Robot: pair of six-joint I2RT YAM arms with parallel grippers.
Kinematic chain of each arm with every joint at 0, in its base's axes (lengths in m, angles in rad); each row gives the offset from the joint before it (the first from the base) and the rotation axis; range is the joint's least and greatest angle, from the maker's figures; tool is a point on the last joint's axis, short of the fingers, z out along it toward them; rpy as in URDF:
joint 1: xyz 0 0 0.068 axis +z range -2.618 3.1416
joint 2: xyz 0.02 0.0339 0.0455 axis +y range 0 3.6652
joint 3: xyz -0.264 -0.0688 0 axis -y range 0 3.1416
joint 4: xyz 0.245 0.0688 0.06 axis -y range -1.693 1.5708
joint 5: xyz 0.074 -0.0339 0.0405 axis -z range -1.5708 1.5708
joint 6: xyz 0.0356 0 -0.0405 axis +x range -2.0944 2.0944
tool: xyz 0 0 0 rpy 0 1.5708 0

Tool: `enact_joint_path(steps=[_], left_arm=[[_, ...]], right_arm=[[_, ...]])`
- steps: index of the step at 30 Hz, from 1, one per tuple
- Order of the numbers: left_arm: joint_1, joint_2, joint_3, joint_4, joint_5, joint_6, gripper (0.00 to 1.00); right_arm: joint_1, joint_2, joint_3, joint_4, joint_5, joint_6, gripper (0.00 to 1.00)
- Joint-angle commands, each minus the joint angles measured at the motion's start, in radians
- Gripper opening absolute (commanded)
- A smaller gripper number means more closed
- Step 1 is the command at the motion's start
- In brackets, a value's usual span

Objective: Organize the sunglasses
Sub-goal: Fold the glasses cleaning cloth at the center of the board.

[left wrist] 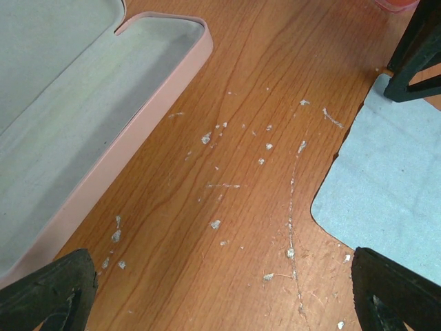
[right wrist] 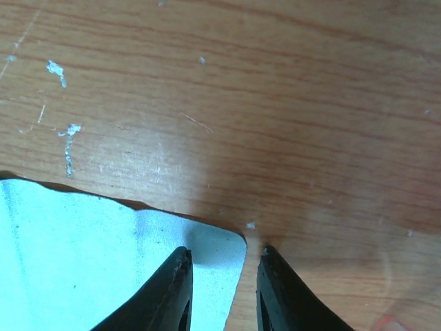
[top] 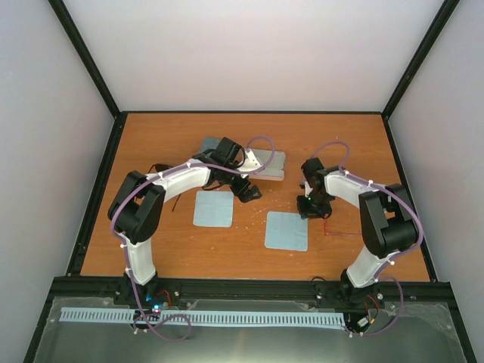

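The red sunglasses (top: 344,233) lie on the table just right of my right gripper (top: 308,208). A pink-red bit of them shows at the left wrist view's top edge (left wrist: 396,4) and at the right wrist view's bottom edge (right wrist: 389,324). My right gripper (right wrist: 224,252) hangs low over the corner of a light-blue cloth (right wrist: 83,262). Its jaws are narrowly apart, one finger over the cloth and one over bare wood. My left gripper (left wrist: 220,254) stands wide open above bare table beside the open pink case (left wrist: 138,103), holding nothing.
A second light-blue cloth (top: 213,208) lies left of centre, the other cloth (top: 287,231) near my right gripper. The open pink case (top: 261,162) and a blue-grey case (top: 212,144) sit at the back. A black frame rims the table.
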Motion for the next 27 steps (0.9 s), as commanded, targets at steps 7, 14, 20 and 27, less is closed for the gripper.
enact_joint_path(steps=[7,14,20,27], left_arm=[[-0.017,-0.003,0.016,0.014,-0.005,-0.019,0.99],[-0.032,-0.011,0.003,0.021,-0.022,-0.014,1.0],[-0.052,0.007,0.017,0.017,0.006,0.004,0.99],[-0.13,0.062,0.013,0.013,-0.012,0.035,0.78]], right_arm=[[0.068,0.096,-0.042,-0.027,-0.008,0.037,0.22],[0.082,0.122,-0.042,-0.016,0.01,0.061,0.1],[0.082,0.118,-0.031,-0.02,0.027,0.077,0.03],[0.081,0.055,-0.013,-0.01,0.042,0.122,0.03]])
